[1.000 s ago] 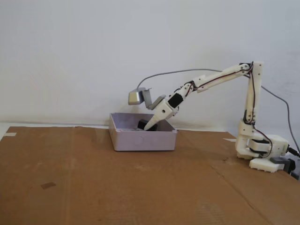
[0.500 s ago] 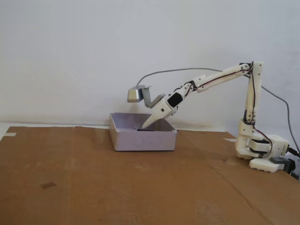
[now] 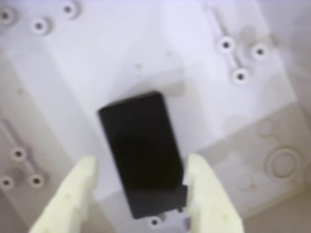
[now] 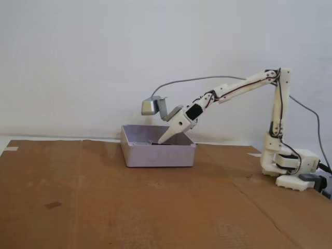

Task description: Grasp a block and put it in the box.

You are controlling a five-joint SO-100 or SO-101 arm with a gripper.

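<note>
In the wrist view the black block [image 3: 138, 141] lies flat on the pale floor of the box [image 3: 97, 63]. My gripper [image 3: 142, 162] hangs above it, open, with one cream finger on each side and neither touching the block. In the fixed view the gripper [image 4: 162, 140] points down into the lilac-grey box [image 4: 158, 155] just above its rim. There the block shows only as a dark sliver [image 4: 158, 144] behind the front wall.
The box stands at the back of a brown cardboard sheet [image 4: 129, 202], near the white wall. The arm's base [image 4: 290, 168] sits at the right edge, with a grey cable running up and over. A silver-grey camera module [image 4: 150, 106] juts out above the gripper.
One second ago the gripper was about as low in the box with the block at its fingertips. It has hardly moved since, and the block now lies loose on the box floor.
</note>
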